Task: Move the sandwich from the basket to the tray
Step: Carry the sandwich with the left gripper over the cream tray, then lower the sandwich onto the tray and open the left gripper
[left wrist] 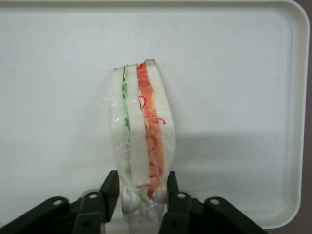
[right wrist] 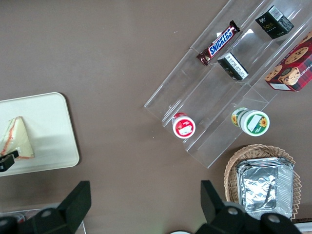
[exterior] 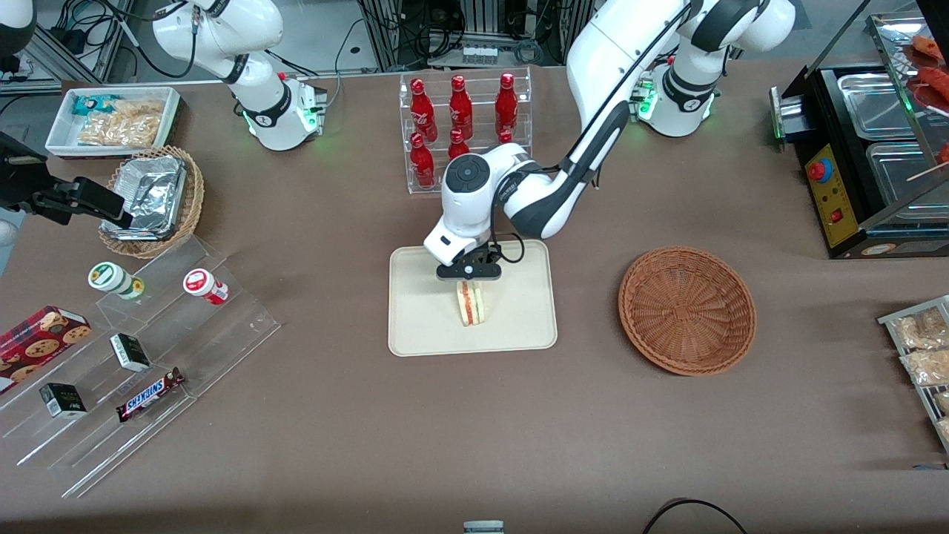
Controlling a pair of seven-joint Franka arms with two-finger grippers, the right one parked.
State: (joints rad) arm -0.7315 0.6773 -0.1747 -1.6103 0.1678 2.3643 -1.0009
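The sandwich point(exterior: 469, 302) is a wrapped white-bread wedge with red, orange and green filling. It stands on edge on the cream tray point(exterior: 519, 326), near the tray's middle. My left gripper point(exterior: 468, 280) is directly above it, shut on the sandwich's upper end. In the left wrist view the gripper point(left wrist: 140, 178) has a black finger against each side of the sandwich point(left wrist: 141, 131), with the tray point(left wrist: 234, 73) beneath. The reddish-brown basket point(exterior: 687, 309) sits empty beside the tray, toward the working arm's end. The right wrist view also shows the sandwich point(right wrist: 18, 139) on the tray point(right wrist: 53, 126).
A clear rack of red bottles point(exterior: 463, 126) stands farther from the front camera than the tray. A stepped acrylic snack display point(exterior: 148, 348), a foil-lined basket point(exterior: 152, 196) and a white bin point(exterior: 115, 122) lie toward the parked arm's end. A black food warmer point(exterior: 875, 156) stands at the working arm's end.
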